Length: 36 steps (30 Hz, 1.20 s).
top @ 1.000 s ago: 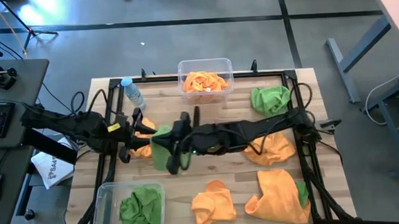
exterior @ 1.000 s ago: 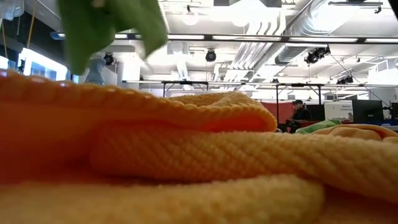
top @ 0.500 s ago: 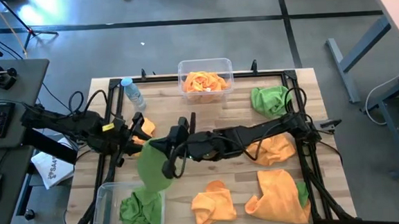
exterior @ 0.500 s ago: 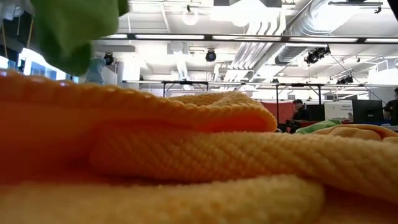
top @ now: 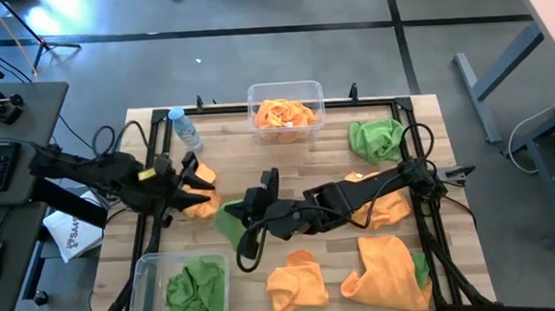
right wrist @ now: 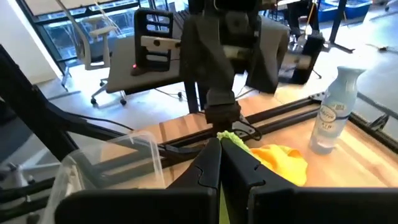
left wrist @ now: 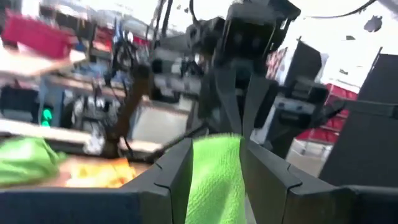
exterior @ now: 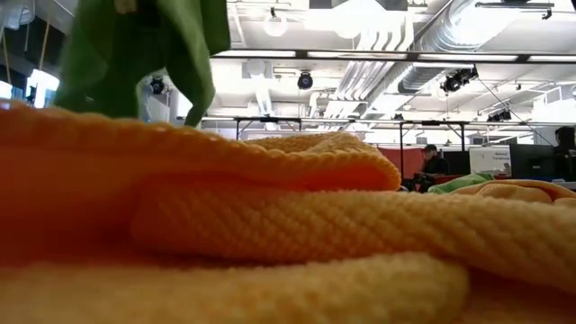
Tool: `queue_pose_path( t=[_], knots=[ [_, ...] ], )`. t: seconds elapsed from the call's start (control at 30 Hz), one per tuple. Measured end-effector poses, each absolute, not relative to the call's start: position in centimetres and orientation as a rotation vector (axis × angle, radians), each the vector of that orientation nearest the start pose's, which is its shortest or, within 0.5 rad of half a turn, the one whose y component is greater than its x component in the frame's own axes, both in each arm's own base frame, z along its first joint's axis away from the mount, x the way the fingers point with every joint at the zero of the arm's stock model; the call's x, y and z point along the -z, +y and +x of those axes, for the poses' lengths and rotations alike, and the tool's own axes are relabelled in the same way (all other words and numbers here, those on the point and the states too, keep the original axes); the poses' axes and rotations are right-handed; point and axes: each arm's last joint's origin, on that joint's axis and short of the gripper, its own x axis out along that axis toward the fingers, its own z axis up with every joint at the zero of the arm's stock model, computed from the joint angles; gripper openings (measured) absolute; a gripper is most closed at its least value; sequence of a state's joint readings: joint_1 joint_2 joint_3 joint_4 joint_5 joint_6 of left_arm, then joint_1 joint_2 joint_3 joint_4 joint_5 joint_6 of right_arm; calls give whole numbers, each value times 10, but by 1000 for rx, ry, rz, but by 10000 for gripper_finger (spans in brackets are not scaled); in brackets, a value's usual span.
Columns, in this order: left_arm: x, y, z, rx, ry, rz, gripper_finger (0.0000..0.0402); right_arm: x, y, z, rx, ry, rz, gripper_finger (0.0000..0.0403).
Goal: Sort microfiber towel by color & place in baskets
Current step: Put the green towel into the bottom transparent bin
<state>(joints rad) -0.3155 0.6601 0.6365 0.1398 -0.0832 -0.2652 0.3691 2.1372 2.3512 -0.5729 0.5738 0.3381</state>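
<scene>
The right end effector [top: 250,207] is clamped shut on a green towel [top: 229,217], which hangs above the desk [top: 306,149] near its middle-left. The left end effector [top: 202,178] sits just beside it, fingers [left wrist: 173,168] part-spread on either side of the same green towel in the left wrist view; whether they press the cloth cannot be told.

Locations:
- Near-left basket [top: 142,279]: holds green towels.
- Far-centre basket [top: 314,91]: holds orange towels.
- Loose on the desk: orange towels near-centre [top: 298,280], near-right [top: 386,269] and right [top: 387,205]; one green towel [top: 375,137] far-right; a small orange towel [top: 201,194] under the left end effector.
- A bottle [top: 185,130] stands far-left.

Handling: the towel is light, soft and limp. It drapes and swings from a single pinch point and will not hold a shape. A pinch on a raised fold or bunched edge is judged most secure; the pile is not slippery, but trailing cloth may snag the basket rim.

Obscured: orange towel fills most of the low view, which shows the hanging green cloth at upper left. A green edge under the near-right orange towel is mostly covered.
</scene>
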Motion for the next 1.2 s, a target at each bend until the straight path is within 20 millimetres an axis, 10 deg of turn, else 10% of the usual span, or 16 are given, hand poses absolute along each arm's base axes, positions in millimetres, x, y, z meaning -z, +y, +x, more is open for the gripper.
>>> queue_pose_path(
  t=[0.43, 1.2],
  knots=[
    [-314, -68, 191, 228, 11, -282, 186, -401, 157, 447, 228, 331, 123, 0],
    [-306, -76, 210, 271, 36, -292, 188, -404, 153, 444, 267, 334, 34, 0]
  ],
)
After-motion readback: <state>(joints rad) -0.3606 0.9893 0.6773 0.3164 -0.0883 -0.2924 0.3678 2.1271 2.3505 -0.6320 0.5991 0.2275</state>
